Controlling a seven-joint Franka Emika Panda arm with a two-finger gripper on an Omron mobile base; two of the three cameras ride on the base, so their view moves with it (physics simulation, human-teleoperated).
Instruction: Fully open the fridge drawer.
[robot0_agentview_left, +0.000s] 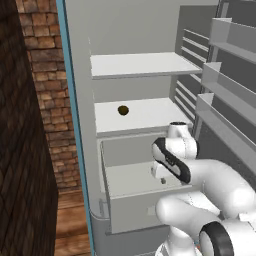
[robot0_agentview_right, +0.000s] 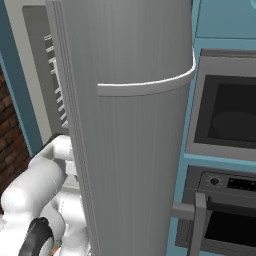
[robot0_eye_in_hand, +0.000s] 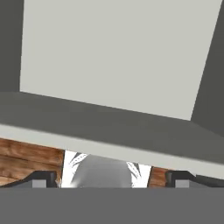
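Drawer partly out, arm reaching down over its front.
The fridge drawer sits at 6 o'clock below the shelves; the gripper, fingertips spread wide, looks released, apparently straddling the front panel to pull.

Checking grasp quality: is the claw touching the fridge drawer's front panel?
Cannot tell. In the hand view the claw straddles the fridge drawer rim, tips wide apart; in the left base view the arm hides any contact.

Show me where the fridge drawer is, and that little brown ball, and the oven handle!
fridge drawer (robot0_agentview_left: 135, 215): left base view, flat front panel.
brown ball (robot0_agentview_left: 123, 110): left base view, its middle, on the lower shelf.
oven handle (robot0_agentview_right: 201, 220): right base view, upright grey bar.
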